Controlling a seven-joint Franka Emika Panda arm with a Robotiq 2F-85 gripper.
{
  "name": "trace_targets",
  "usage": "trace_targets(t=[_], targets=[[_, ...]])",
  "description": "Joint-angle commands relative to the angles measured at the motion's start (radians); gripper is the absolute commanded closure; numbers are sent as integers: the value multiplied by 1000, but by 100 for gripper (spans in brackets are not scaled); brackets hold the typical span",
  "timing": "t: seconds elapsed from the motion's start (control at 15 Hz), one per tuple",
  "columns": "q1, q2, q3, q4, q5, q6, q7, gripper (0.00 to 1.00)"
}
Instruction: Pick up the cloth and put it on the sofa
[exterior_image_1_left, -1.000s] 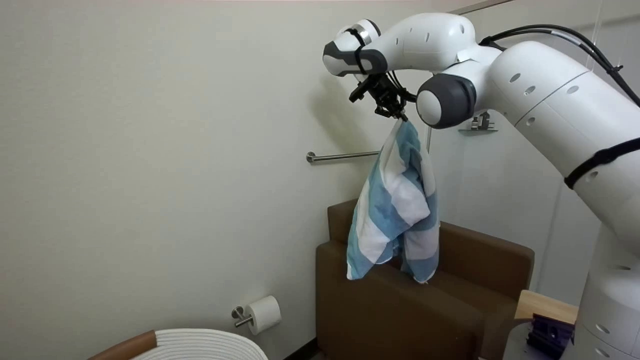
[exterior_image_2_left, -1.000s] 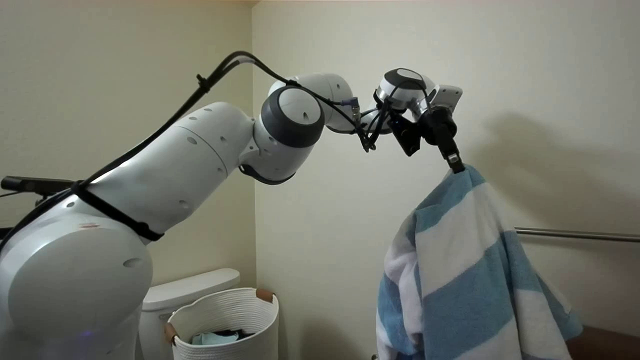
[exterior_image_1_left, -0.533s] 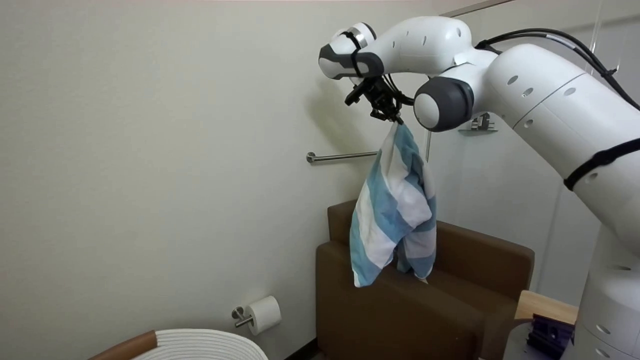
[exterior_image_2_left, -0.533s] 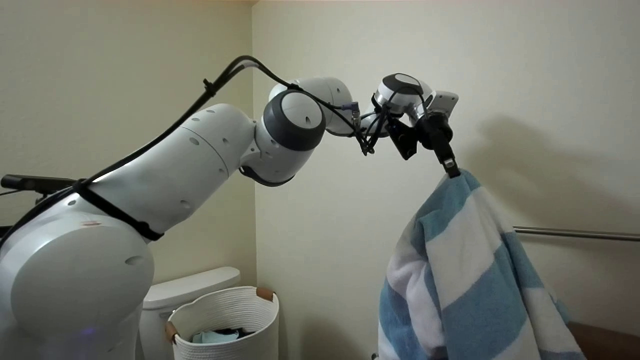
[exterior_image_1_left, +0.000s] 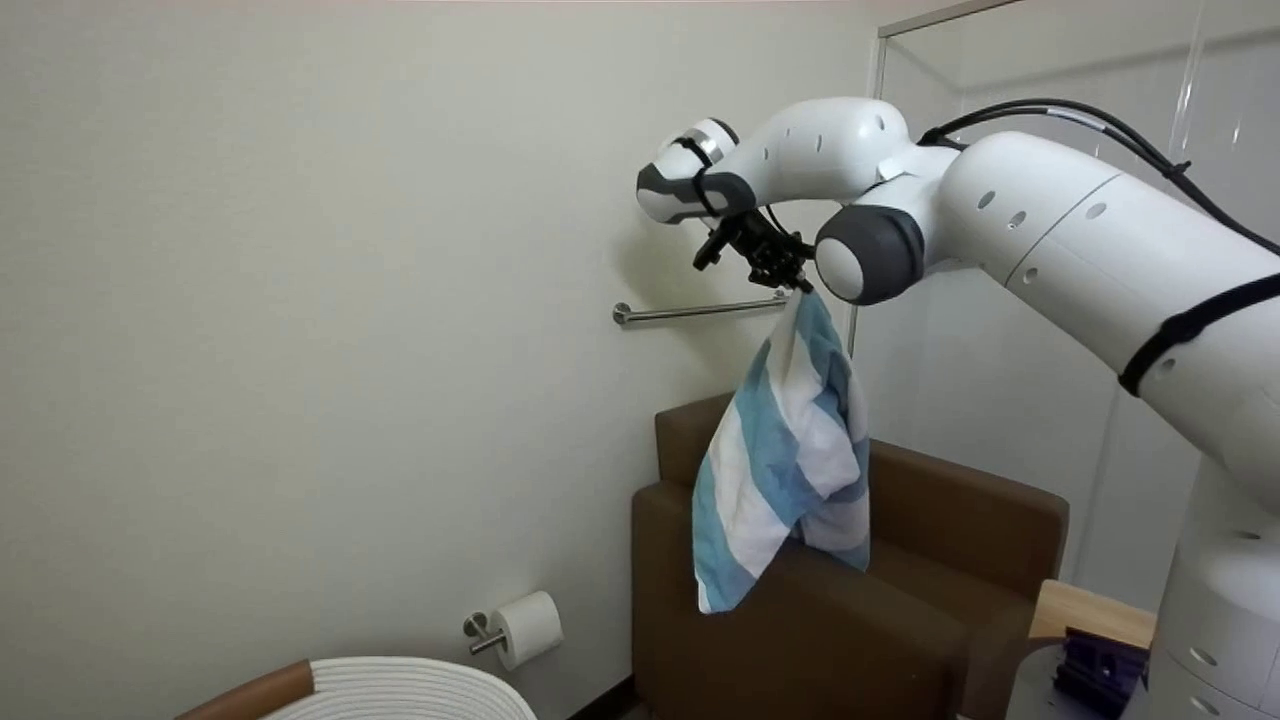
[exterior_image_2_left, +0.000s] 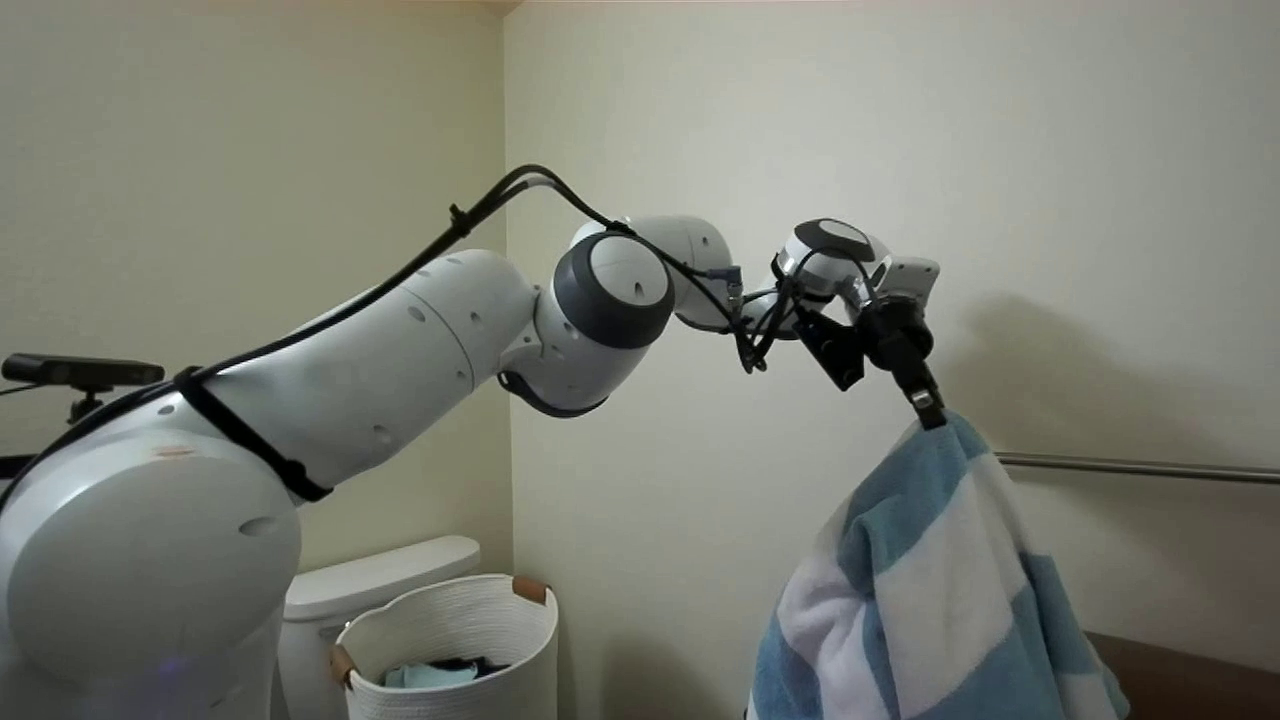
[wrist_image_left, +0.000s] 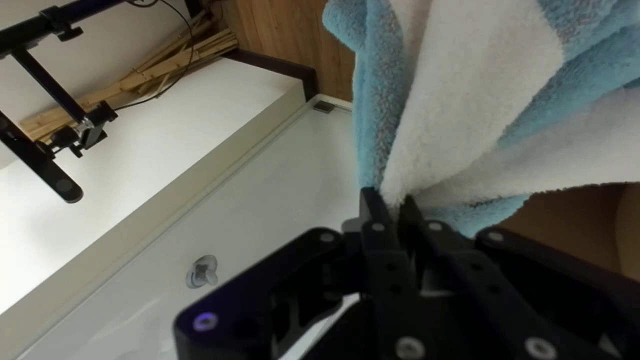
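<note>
One striped cloth (exterior_image_1_left: 785, 460) hangs from the claw (exterior_image_1_left: 805, 288).
In an exterior view, the cloth's blue-and-white folds partly hide the brown sofa (exterior_image_1_left: 810, 640), the lowest corner overlapping its near side; whether they touch cannot be told. A metal bar (exterior_image_1_left: 700, 312) is fixed to the wall (exterior_image_1_left: 330, 330) behind, with a toilet-paper roll (exterior_image_1_left: 530, 630) lower down. In an exterior view, the claw slants downward onto the cloth's peak, while a white basket (exterior_image_2_left: 525, 660) stands well apart, in front of a toilet (exterior_image_2_left: 385, 577). In the wrist view, two fingers (wrist_image_left: 375, 215) pinch the cloth's bunched top between their tips.
</note>
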Motion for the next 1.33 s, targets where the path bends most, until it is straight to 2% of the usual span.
trace_targets(t=[0.0,0.07,0.27,0.53,0.6,0.67,0.73,1.07,1.2,1.27], targets=[[-71,29,-29,36,9,-65,44,93],[-140,66,34,121,-30,-117,48,93],[-226,89,69,168,-33,-181,32,93],[-341,125,108,235,4,-236,136,93],[-323,56,90,106,53,-197,195,93],[-342,47,104,110,83,-203,234,93],[-360,145,122,241,7,-219,130,92],[-375,135,132,239,33,-218,173,93],[-390,136,163,255,84,-173,290,93],[-383,102,180,196,104,-118,361,93]])
